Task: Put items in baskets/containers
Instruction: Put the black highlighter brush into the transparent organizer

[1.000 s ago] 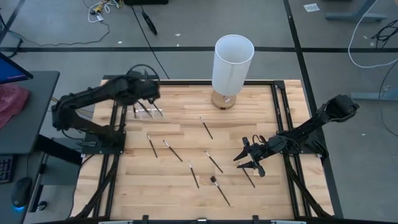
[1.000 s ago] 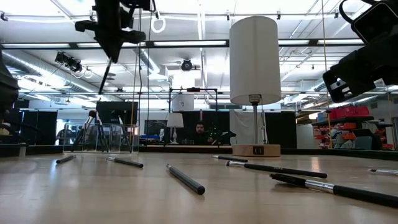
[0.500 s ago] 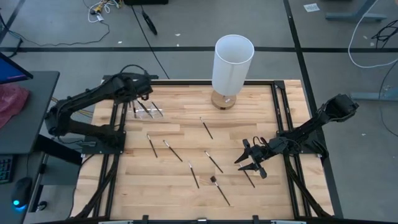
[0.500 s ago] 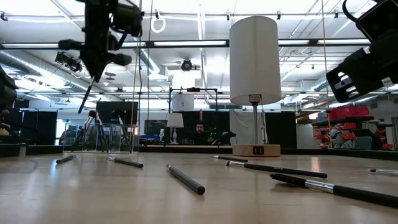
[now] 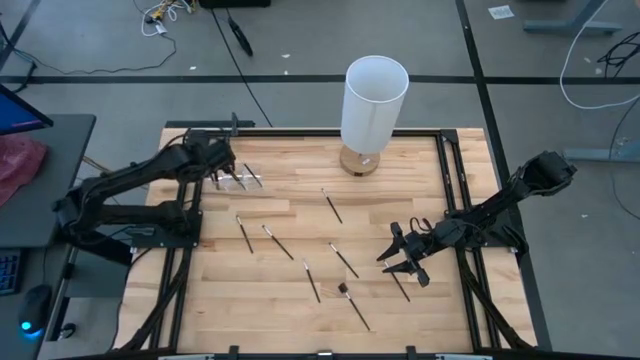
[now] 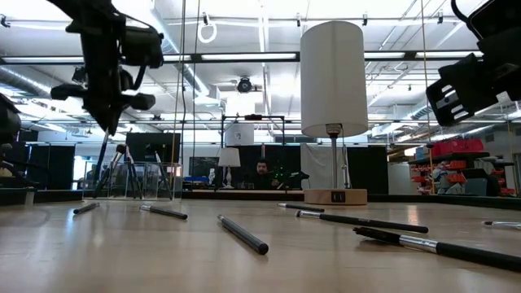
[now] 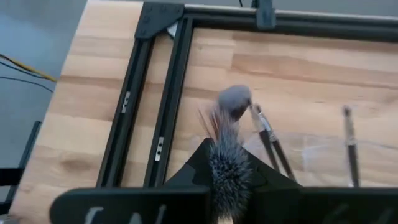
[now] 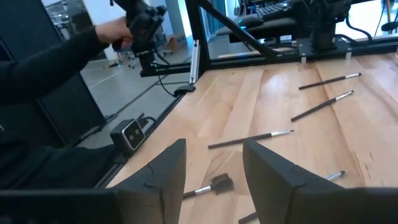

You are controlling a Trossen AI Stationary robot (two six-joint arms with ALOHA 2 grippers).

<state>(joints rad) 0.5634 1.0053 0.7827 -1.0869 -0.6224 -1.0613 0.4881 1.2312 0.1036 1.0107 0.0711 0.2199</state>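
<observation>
My left gripper (image 5: 217, 162) is shut on a makeup brush (image 7: 229, 163) above the table's far left part, beside the low transparent container (image 5: 240, 180). A few brushes (image 7: 268, 135) lie in the container. In the low view the held brush's thin dark handle (image 6: 101, 161) slants down below my left gripper (image 6: 107, 114). Several more brushes lie on the wood, among them one at mid-table (image 5: 278, 242) and one with a tuft (image 5: 353, 303). At the right my right gripper (image 5: 402, 258) stands open well above the table, with a tufted brush (image 8: 214, 185) ahead of its fingers. My left gripper pinches the brush between its two fingers at a grey-white bristly part (image 7: 229, 177). The fingers slant down from above. The brush hangs below them, tilted and clear of the table, and its far end (image 7: 235, 99) shows ahead of the fingers.
A tall white cylinder (image 5: 375, 95) on a wooden base (image 5: 360, 162) stands at the far middle. A black frame rail (image 5: 185, 200) runs along the left edge. In the right wrist view a person's dark sleeve (image 8: 56, 59) shows beyond the table.
My left gripper has come down and gone toward the table's left edge, rolling somewhat, with the brush still in its hold. The brush's handle has sunk with it, close to the container.
</observation>
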